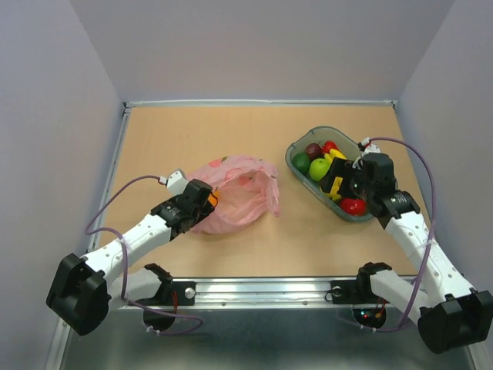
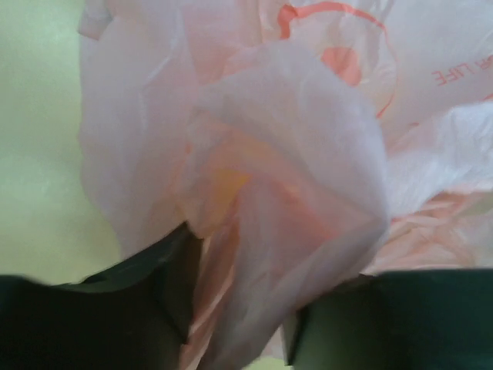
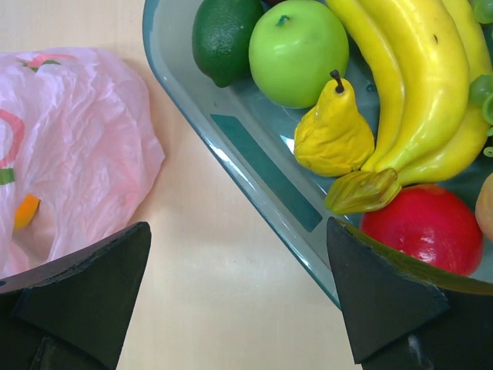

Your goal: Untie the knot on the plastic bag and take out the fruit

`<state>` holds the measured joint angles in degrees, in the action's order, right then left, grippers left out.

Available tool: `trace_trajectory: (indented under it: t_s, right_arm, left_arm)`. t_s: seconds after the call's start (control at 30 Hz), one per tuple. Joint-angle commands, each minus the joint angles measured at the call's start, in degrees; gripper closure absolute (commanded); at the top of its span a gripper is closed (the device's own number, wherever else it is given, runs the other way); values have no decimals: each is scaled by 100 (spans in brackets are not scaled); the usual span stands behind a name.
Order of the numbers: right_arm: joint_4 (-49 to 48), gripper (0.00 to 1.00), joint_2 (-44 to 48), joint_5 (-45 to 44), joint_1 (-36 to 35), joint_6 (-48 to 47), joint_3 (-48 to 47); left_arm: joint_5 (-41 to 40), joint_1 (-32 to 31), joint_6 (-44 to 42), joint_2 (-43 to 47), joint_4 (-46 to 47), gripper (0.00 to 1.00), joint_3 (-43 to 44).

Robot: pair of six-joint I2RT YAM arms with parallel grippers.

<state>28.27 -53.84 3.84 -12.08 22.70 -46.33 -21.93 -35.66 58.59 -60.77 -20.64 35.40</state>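
Bag [image 1: 239,193]: pink, crumpled on counter, left of tray [image 1: 291,158]; left pincer [image 1: 206,200] pinching a fold of it; right pincer [image 1: 339,185] wide, empty, above tray rim; orange fruit [image 3: 27,212] inside; advice: lift mouth steadily, reach in gently.

This looks like a robotics lab bench, not a home. A plain tan worktop [image 1: 231,131] is boxed in on three sides by bare pale grey walls [image 1: 262,46]. A metal rail [image 1: 262,291] along its near edge carries two white robot arms with loose purple cables [image 1: 115,196].
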Motion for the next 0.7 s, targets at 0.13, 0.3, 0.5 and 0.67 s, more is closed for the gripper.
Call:
trace_trajectory:
  t_s: [0.13,0.3,0.5,0.67]
  right_arm:
    - [-419,0,322,354,-181,-178,98]
    - [-454,0,392,583,-181,-511,-25]
    - [-577,0,296,1197,-181,-714,-166]
    - [-621,0,173,1918,-216,-837,-298]
  left_arm:
    - [-637,-46,-443,-207,96,100,467]
    - [-847,-579,-1016,-705,-483,100,2150]
    - [-997,-1242,-868,-1393,-1030,100,2669]
    - [-409,-1198,-516,-990,-318,100,1289]
